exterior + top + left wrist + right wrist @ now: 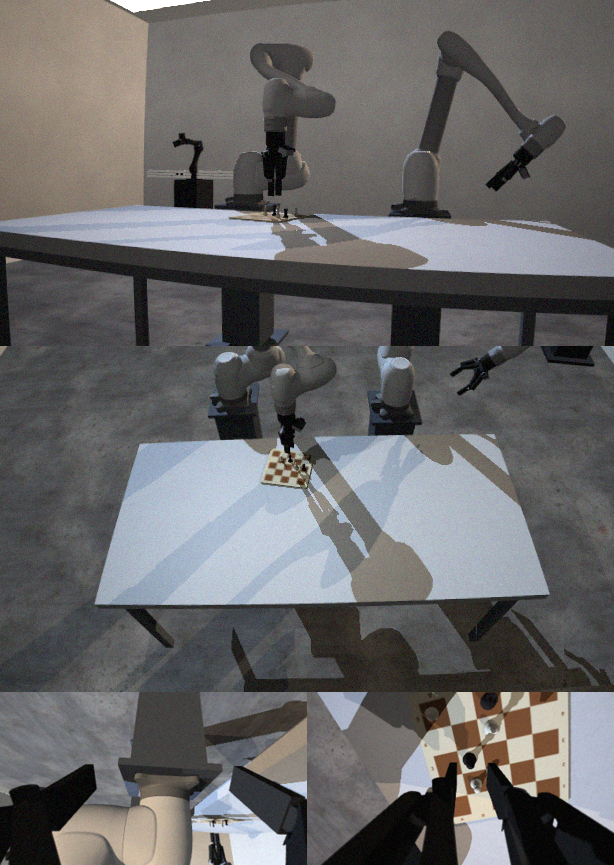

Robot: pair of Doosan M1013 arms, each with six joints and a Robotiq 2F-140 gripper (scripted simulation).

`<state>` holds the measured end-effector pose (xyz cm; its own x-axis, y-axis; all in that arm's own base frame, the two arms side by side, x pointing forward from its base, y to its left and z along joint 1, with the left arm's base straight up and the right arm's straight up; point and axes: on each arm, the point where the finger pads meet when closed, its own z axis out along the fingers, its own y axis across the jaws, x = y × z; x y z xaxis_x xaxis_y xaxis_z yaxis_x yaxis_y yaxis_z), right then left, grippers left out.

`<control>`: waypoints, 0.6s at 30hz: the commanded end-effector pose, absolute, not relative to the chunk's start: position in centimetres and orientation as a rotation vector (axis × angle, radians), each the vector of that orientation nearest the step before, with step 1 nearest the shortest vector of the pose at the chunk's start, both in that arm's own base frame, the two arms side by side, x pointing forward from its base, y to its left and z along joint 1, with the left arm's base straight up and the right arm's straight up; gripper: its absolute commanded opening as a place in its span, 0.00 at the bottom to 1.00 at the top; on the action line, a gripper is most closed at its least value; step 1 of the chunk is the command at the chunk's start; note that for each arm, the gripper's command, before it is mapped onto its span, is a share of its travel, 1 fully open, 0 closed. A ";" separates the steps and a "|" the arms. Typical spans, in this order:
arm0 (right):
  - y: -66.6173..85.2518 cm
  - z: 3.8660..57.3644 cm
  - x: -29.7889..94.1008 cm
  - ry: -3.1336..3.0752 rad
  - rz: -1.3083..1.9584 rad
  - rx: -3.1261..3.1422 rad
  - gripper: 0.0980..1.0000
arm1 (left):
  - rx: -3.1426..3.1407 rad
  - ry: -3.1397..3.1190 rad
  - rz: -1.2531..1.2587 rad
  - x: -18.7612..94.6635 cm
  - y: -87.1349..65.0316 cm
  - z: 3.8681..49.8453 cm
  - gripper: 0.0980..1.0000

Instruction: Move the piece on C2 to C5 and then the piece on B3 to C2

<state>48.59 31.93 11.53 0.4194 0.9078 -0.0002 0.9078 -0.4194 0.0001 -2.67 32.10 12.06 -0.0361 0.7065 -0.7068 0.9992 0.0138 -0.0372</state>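
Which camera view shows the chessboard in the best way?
The right wrist view: the chessboard is large there, with readable edge marks, though cut off at the top and partly covered by the right gripper. The top view shows it small; the exterior and left wrist views show a thin, flat strip.

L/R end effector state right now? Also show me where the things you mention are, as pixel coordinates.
Left end effector (456, 382) (491, 187) (163, 778): open, holding nothing.
Right end effector (287, 450) (274, 194) (472, 764): partly open above the board (266, 481) (240, 217) (563, 727), holding nothing.

Left tool (459, 383) (491, 187) (163, 778) gaping; right partly closed.
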 end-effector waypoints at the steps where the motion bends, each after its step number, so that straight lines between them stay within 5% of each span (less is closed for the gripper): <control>1: 32.0 11.2 48.6 1.693 0.002 2.647 0.22 | 1.744 1.795 -0.761 -2.7 32.1 12.1 1.00; 18: 31.9 9.4 48.6 1.693 0.002 2.647 0.22 | 1.744 1.795 -0.761 -2.7 32.1 12.1 1.00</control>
<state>48.60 31.91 9.43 0.4195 0.9078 -0.0002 0.9078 -0.4195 0.0001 -2.67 32.10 12.06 -0.0361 0.7065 -0.7068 0.9992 0.0138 -0.0372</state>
